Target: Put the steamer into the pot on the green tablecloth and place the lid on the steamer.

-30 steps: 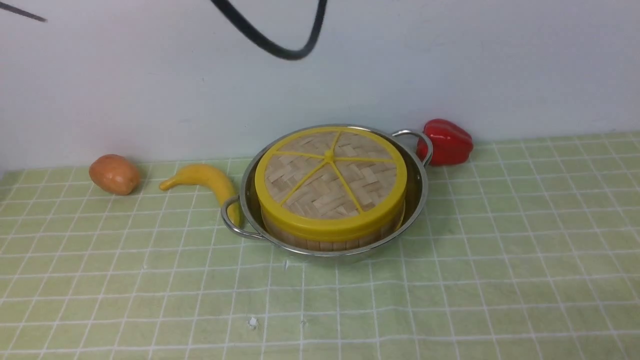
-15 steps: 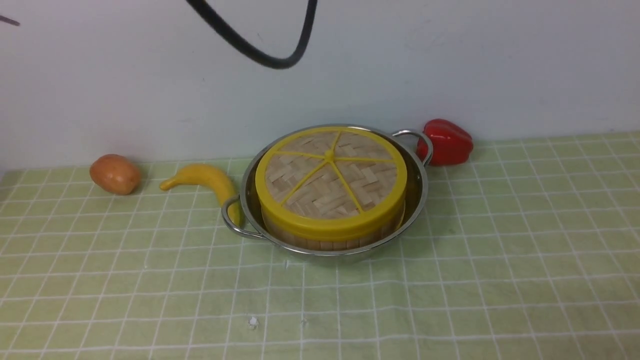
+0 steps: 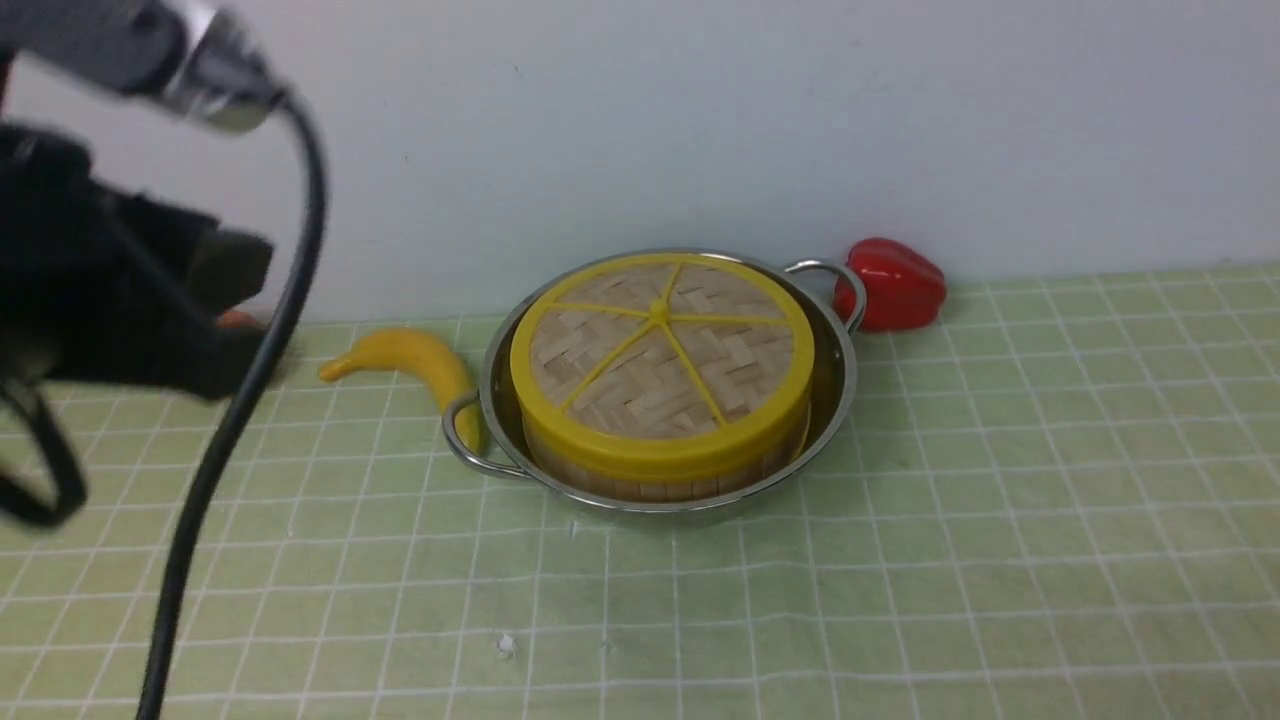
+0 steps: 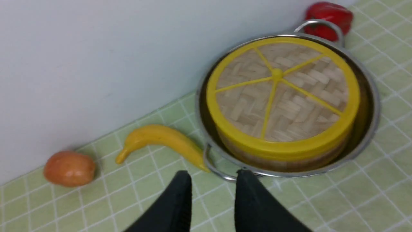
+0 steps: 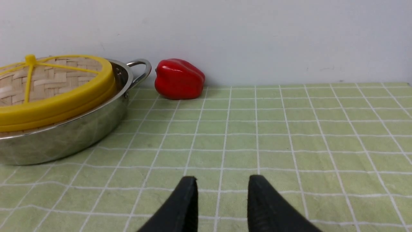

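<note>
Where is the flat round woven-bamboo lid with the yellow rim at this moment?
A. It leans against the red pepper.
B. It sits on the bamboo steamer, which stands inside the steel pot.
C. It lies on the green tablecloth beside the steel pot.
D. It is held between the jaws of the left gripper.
B: the lid covers the steamer inside the pot, and nothing is gripping it.

Open cloth in front of and right of the pot. Behind the pot, blocked by the wall, the pepper wedged by the right handle. Left side crowded: banana touching the left handle, potato beyond it, left arm and its cable hanging over that corner.
</note>
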### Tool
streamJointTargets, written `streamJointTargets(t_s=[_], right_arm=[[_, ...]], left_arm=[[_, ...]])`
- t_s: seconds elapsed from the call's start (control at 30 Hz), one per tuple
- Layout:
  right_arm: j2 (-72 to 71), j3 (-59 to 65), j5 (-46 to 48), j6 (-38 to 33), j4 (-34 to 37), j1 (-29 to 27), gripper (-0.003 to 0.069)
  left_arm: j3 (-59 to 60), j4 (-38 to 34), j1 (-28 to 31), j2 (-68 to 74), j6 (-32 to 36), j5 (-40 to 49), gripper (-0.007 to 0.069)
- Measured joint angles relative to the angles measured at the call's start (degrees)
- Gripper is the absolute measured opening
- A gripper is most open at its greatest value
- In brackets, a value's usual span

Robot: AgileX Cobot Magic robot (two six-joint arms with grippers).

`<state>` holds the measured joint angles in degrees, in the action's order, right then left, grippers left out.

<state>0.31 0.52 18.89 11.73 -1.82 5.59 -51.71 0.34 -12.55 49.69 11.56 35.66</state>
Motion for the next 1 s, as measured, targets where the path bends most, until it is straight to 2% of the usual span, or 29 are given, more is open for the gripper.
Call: streamJointTargets(t_s=[0.03,0.13,0.27,0.4,0.77,1.0], right_arm=[[0.00,0.00,0.00,0.00,0.00,0.00,0.0240],[0.00,0.00,0.00,0.00,0.00,0.00,0.0240],[0.00,0.00,0.00,0.00,0.00,0.00,0.0240],[0.00,0.00,0.00,0.00,0.00,0.00,0.0240],[0.00,0.00,0.00,0.00,0.00,0.00,0.0240],[0.00,0.00,-0.01,0.00,0.00,0.00,0.0240]], left_arm=[[1.06,-0.34,0.49,-0.70,0.00,-0.64,0.0189],[17.65,-1.06,9.09,-12.20,-0.27,-9.46,0.0190],[29.73,-1.34,14.88,-21.83,-1.27,-12.23,0.0191],[38.91,-1.45,18.16,-31.65,-1.51,-12.50,0.0202],[51.57,-2.55,18.67,-48.54,-2.39,-15.84,0.0223],[52.11,-2.93,18.67,-49.52,-2.94,-15.98,0.0232]])
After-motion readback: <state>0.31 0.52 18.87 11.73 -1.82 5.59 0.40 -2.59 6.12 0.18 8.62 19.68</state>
